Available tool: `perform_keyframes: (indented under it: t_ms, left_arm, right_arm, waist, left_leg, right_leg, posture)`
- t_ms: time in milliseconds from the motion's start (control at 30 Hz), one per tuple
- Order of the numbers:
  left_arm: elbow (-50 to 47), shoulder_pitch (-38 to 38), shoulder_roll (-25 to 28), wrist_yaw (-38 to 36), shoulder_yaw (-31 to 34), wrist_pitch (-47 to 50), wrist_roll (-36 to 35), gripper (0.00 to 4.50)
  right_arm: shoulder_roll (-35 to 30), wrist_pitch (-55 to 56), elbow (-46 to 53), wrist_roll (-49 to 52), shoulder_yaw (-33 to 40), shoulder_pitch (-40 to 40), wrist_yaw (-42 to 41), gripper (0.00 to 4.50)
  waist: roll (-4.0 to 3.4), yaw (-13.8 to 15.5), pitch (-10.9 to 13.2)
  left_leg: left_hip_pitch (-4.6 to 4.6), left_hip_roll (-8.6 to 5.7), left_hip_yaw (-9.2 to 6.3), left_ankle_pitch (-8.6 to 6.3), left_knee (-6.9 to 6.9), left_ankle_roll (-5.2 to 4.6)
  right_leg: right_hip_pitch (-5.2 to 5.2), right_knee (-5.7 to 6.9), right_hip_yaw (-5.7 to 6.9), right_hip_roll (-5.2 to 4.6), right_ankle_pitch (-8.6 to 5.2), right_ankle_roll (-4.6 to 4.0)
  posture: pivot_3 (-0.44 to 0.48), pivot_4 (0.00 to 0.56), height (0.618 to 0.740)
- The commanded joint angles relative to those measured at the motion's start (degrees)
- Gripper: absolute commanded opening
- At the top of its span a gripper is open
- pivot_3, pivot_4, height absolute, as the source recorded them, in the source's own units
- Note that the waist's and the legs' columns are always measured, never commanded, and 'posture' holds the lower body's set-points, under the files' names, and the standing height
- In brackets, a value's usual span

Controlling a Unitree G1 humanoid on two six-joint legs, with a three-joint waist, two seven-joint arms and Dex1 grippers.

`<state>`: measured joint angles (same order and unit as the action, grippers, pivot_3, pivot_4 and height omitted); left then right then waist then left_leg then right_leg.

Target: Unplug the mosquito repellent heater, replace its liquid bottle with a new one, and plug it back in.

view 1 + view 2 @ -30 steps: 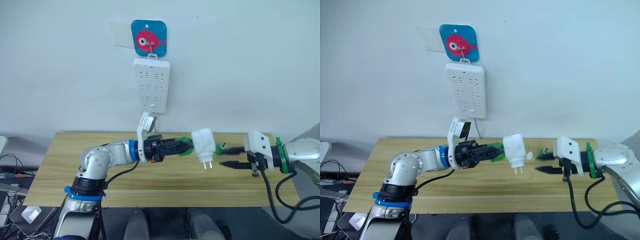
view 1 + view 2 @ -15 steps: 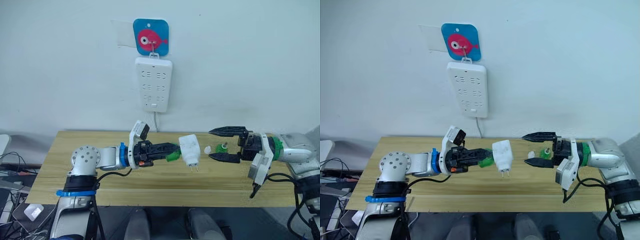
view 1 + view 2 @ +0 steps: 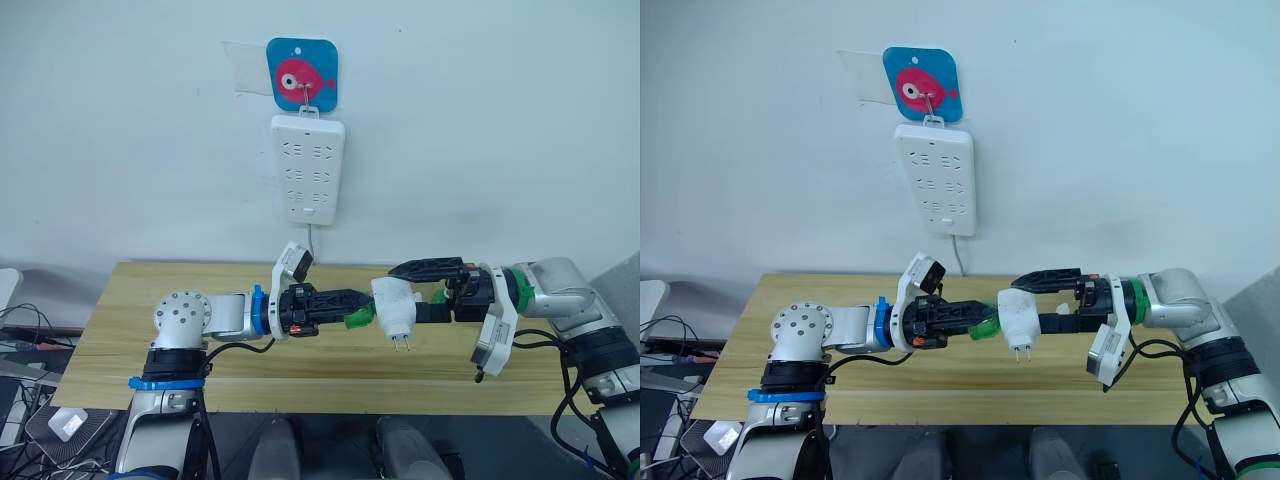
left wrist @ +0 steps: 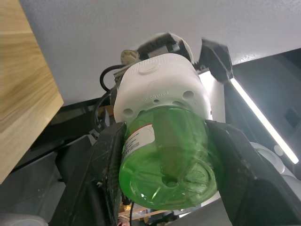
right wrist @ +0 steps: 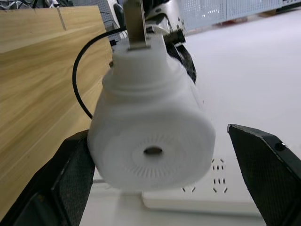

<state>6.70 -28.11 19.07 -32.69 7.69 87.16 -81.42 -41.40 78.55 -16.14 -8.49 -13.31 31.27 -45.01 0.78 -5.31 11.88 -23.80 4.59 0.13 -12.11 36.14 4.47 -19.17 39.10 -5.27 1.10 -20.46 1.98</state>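
Note:
The mosquito repellent heater [image 3: 396, 306] is a small white unit held above the table, prongs pointing down. A green liquid bottle [image 3: 357, 318] sits in its base. My left gripper [image 4: 169, 157] is shut on that bottle [image 4: 164, 146], with the heater's white body [image 4: 160, 87] beyond it. My right gripper [image 3: 408, 292] is open, one finger above and one below the heater. In the right wrist view the heater's vented face [image 5: 150, 136] lies between the two black fingers [image 5: 70, 181], and the left one looks close to touching it.
A white multi-socket power strip [image 3: 307, 168] hangs on the wall from a blue fish hook [image 3: 301, 75], above the back of the wooden table [image 3: 140, 310]. A small green item [image 3: 438, 296] shows behind my right gripper's fingers.
My right gripper has swung in from the right, and its open fingers now straddle the heater. The left gripper has kept the bottle and heater about where they were.

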Motion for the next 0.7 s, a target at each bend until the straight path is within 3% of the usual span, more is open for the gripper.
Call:
perform_keyframes:
  t_ms: [33, 133, 233, 367, 600, 700]
  left_arm:
    - [-0.8, -0.5, 0.0, 0.4, 1.3, 1.0, -3.1, 2.26]
    - [-0.9, -0.2, 0.3, 0.9, 1.2, 1.5, -3.8, 2.26]
    - [-0.9, -0.3, 0.2, 1.0, 1.1, 1.7, -4.1, 2.26]
    - [-2.3, 0.1, 0.5, 0.1, 0.3, 1.8, -3.2, 2.26]
    - [-3.5, -1.1, 3.9, -3.6, 0.6, -1.5, 1.5, 4.49]
    - [-10.2, -2.2, 12.8, -16.0, -5.3, -11.1, 12.5, 4.5]
  right_arm:
    - [-1.0, 1.4, 1.4, -0.1, -0.7, 1.3, 2.6, 4.47]
    - [-2.4, 0.9, 1.3, 0.6, -2.5, 1.4, 3.4, 3.86]
    - [-2.7, 0.4, 1.4, 0.4, -2.9, 1.8, 4.2, 2.95]
    - [-2.7, -0.1, 1.3, -0.2, -3.2, 2.3, 5.2, 2.95]
    - [-4.5, -1.1, 0.7, -0.9, -2.5, 0.9, 6.7, 2.95]
    - [-6.2, -3.9, -0.8, -1.5, -1.8, -0.7, 6.9, 2.95]
  waist:
    - [0.0, -0.1, 0.0]
    - [0.0, -0.2, 0.0]
    - [0.0, -0.4, 0.0]
    - [0.0, -0.4, 0.0]
    - [0.0, -0.4, 0.0]
    - [0.0, -0.5, 0.0]
  left_leg:
    - [0.0, 0.0, 0.0, 0.0, 0.01, 0.0]
    - [0.01, 0.0, -0.01, 0.0, 0.01, 0.0]
    - [0.01, 0.0, 0.0, 0.0, 0.01, 0.0]
    - [0.01, 0.0, -0.01, 0.0, 0.01, 0.0]
    - [0.0, 0.0, -0.01, 0.0, 0.01, 0.01]
    - [0.0, 0.0, -0.03, 0.01, -0.01, 0.02]
  right_leg:
    - [0.0, 0.01, 0.0, 0.0, 0.0, 0.0]
    - [0.01, 0.03, -0.01, 0.0, 0.0, 0.0]
    - [0.01, 0.02, 0.0, 0.0, 0.0, 0.0]
    - [0.01, 0.02, 0.0, 0.0, 0.0, 0.0]
    - [0.01, 0.02, 0.0, -0.01, 0.0, 0.0]
    - [0.01, 0.04, -0.01, 0.01, 0.0, 0.0]
  posture:
    - [-0.176, 0.2, 0.74]
    - [-0.176, 0.197, 0.74]
    - [-0.176, 0.195, 0.74]
    - [-0.173, 0.192, 0.74]
    - [-0.157, 0.187, 0.74]
    - [-0.143, 0.184, 0.74]
